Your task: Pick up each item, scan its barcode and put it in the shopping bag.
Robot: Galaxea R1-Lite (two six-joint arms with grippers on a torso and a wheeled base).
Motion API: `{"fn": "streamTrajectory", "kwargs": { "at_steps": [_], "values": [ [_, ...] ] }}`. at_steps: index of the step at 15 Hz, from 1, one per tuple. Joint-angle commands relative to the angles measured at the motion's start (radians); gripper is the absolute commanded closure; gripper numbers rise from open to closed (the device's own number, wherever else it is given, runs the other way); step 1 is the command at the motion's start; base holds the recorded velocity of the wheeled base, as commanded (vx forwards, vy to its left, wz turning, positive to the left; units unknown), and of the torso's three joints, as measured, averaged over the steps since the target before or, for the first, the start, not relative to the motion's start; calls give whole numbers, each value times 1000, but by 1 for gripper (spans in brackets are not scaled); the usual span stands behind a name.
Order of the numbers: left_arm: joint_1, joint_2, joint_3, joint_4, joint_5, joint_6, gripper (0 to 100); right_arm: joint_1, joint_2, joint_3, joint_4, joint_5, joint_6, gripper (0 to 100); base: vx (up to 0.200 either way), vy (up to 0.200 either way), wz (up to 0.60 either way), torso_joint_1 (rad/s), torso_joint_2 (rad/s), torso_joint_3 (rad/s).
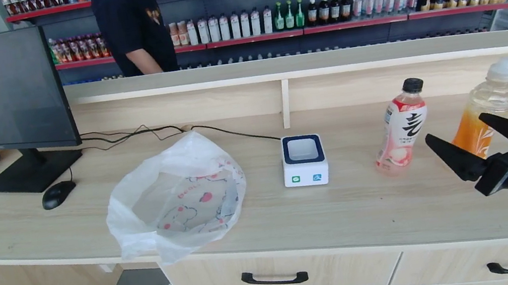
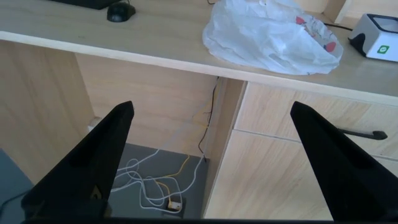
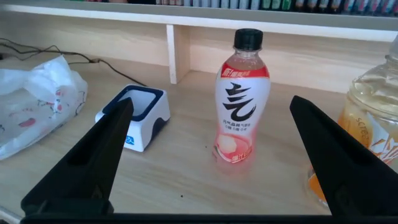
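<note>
You've got a pink-and-white bottle (image 1: 401, 132) with a black cap and a black brush mark, a clear bottle (image 1: 486, 111) with its lower half orange, a translucent white shopping bag (image 1: 176, 198) with pink-red cartoon print, a white scanner (image 1: 304, 160) with a navy top, and a pale woodgrain counter (image 1: 346, 209).

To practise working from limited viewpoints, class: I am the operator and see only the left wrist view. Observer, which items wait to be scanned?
Observer: Two stand upright on the counter: a pink bottle with a black cap and an orange-drink bottle with a white cap.
Operator: Where is the right end effector?
Observer: The right end effector is open, holding nothing, facing the pink bottle.
Operator: Anything in the shopping bag?
Observer: The head view looks into the shopping bag; no bottle lies inside.
</note>
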State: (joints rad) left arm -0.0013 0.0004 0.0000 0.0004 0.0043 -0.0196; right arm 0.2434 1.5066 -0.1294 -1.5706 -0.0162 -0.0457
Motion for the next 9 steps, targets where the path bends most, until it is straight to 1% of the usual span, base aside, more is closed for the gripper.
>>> {"fn": "streamTrajectory", "kwargs": {
  "at_steps": [1, 2, 4, 5, 6, 9],
  "values": [
    [1, 0, 0, 0, 0, 0, 0, 8, -6, -9, 0, -31, -6, 0, 0, 0, 0, 0, 0, 0],
    [1, 0, 0, 0, 0, 0, 0, 25, -3, -16, 0, -56, -13, 0, 0, 0, 0, 0, 0, 0],
    [1, 0, 0, -2, 0, 0, 0, 125, 6, -32, 0, -185, -16, 0, 0, 0, 0, 0, 0, 0],
    [1, 0, 0, 0, 0, 0, 0, 155, 14, -42, 0, -242, -14, 0, 0, 0, 0, 0, 0, 0],
    [1, 0, 0, -2, 0, 0, 0, 163, 26, -38, 0, -284, -14, 0, 0, 0, 0, 0, 0, 0],
    [1, 0, 0, -2, 0, 0, 0, 162, 63, -50, 0, -300, -43, 0, 0, 0, 0, 0, 0, 0]
  ]
}}
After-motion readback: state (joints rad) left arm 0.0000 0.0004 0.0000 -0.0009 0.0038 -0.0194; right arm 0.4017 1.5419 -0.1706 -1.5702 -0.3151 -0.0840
